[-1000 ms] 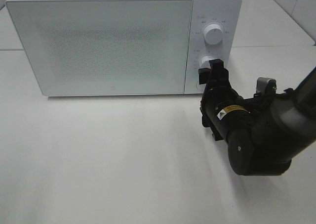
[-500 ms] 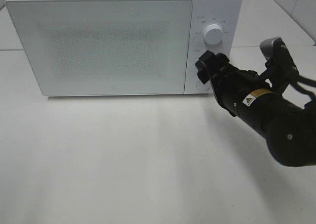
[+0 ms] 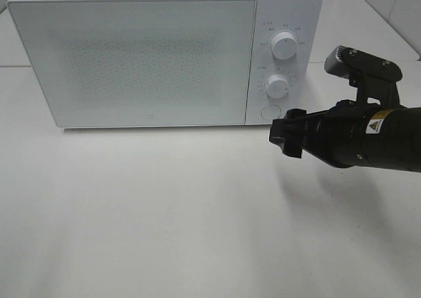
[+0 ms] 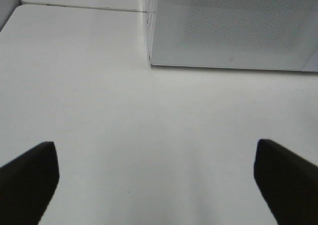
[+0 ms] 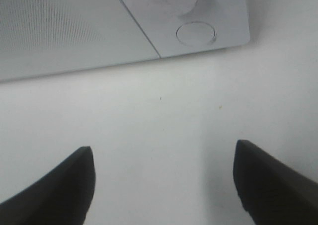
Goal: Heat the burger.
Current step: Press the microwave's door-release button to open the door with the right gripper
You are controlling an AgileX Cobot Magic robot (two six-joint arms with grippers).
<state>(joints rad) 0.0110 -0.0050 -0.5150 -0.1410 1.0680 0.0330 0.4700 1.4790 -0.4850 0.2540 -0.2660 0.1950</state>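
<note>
White counter [image 3: 164,212] lies under both hands. The microwave [image 3: 145,54], door shut, stands just ahead of the right hand [image 3: 284,133], its round button [image 3: 268,112] nearest the fingertips and the lower dial [image 3: 277,85] beyond. Right hand: fingers well apart, holding nothing. Left hand [image 4: 156,180]: spread wide, empty. No view shows the burger; its heading cannot be told.

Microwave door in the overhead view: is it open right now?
No, the microwave door sits flush and shut, level with the control panel beside it.
</note>
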